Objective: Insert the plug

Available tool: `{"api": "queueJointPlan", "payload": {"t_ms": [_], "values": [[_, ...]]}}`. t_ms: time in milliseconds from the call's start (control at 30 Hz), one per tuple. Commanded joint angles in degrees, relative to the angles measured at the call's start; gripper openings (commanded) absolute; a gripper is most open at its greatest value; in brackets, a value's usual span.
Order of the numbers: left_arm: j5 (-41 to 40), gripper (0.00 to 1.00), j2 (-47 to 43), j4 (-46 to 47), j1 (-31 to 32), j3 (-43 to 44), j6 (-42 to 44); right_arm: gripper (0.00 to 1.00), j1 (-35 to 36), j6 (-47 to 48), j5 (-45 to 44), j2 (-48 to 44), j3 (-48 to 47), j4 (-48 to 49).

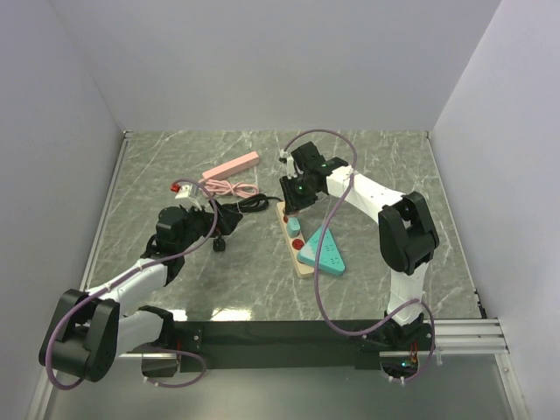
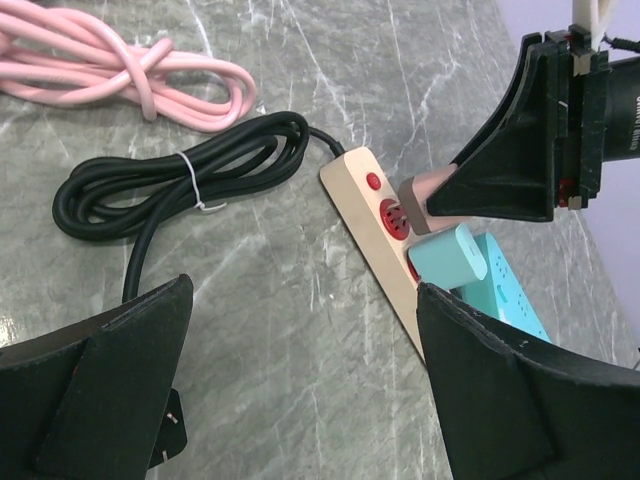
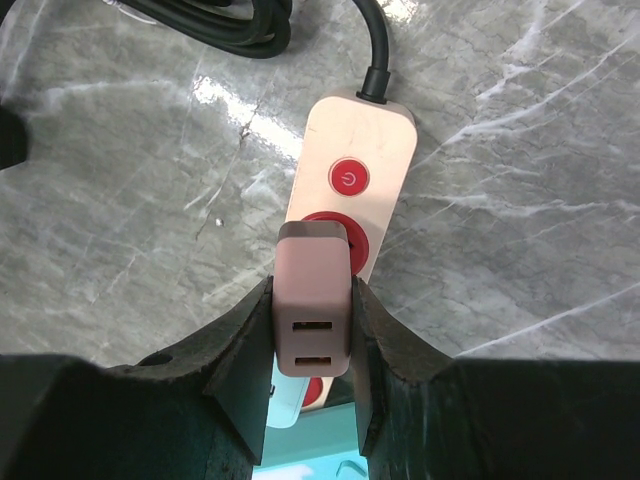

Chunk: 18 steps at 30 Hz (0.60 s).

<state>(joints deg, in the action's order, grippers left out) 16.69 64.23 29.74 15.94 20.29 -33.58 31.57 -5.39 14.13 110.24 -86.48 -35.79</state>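
A beige power strip (image 1: 292,238) with red sockets lies mid-table; it also shows in the left wrist view (image 2: 372,235) and right wrist view (image 3: 360,150). My right gripper (image 3: 312,345) is shut on a pink USB charger plug (image 3: 314,300) and holds it over the strip's first red socket (image 3: 355,240), just below the red power button (image 3: 348,178). I cannot tell how deep the plug sits. The plug shows from the side in the left wrist view (image 2: 430,200). My left gripper (image 2: 305,390) is open and empty, left of the strip.
A light blue charger (image 2: 450,262) is plugged into a socket further down the strip. A teal triangular adapter (image 1: 325,252) lies beside it. The strip's coiled black cable (image 2: 170,180), a pink cable (image 2: 130,70) and a pink power strip (image 1: 231,165) lie at the back left.
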Motion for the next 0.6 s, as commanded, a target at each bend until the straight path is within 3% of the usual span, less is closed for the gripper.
{"api": "queueJointPlan", "payload": {"t_ms": [0, 567], "values": [[1.2, 0.99, -1.5, 2.9, -0.2, -0.5, 0.8, 0.0, 0.1, 0.1, -2.9, -1.1, -0.4, -3.0], [2.5, 1.0, -2.0, 3.5, -0.3, -1.3, 0.7, 0.0, 1.6, -0.2, -7.9, 0.0, -3.4, -8.4]]}}
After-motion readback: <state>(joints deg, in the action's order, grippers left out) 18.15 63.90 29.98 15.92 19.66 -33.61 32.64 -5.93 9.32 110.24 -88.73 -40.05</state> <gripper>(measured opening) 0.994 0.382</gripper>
